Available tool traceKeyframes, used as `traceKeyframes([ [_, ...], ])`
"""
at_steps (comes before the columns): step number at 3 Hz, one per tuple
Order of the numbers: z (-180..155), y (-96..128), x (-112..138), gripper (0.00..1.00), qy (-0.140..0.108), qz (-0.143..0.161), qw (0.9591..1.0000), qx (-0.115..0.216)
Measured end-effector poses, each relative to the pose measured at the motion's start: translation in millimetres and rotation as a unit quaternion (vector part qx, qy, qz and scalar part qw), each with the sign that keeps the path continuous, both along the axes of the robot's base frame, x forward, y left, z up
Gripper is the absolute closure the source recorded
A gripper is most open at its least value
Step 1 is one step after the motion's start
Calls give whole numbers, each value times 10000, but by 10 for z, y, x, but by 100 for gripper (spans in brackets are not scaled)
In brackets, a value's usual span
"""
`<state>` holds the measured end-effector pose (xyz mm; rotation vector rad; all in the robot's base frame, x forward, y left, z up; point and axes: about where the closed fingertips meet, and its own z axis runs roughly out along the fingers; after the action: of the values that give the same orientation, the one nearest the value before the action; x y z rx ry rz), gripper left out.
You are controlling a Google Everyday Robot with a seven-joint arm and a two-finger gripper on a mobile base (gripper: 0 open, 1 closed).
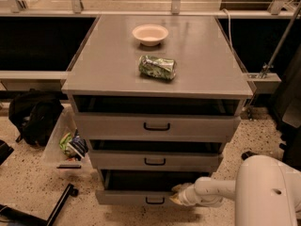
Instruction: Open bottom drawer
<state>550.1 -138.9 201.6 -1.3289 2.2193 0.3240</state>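
Observation:
The grey cabinet (155, 55) has three drawers, each with a small black bar handle. The bottom drawer (127, 197) is the lowest and narrowest; it stands pulled out a little, with a dark gap above its front. Its handle (154, 200) shows below the front's top edge. My gripper (178, 194), at the end of the white arm (214, 191) coming from the lower right, sits at the top edge of the bottom drawer's front, to the right of the handle.
A white bowl (150, 34) and a crumpled green bag (157, 67) lie on the cabinet top. A black backpack (33, 117) and a clear bin with packets (70, 145) stand on the floor at the left. A black pole (59, 206) lies at lower left.

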Motion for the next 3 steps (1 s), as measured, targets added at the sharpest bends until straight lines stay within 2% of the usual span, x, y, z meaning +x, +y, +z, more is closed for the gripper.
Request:
traceKeyframes([
  [3,-24,-57,-252,100,1,-141,9998,114],
])
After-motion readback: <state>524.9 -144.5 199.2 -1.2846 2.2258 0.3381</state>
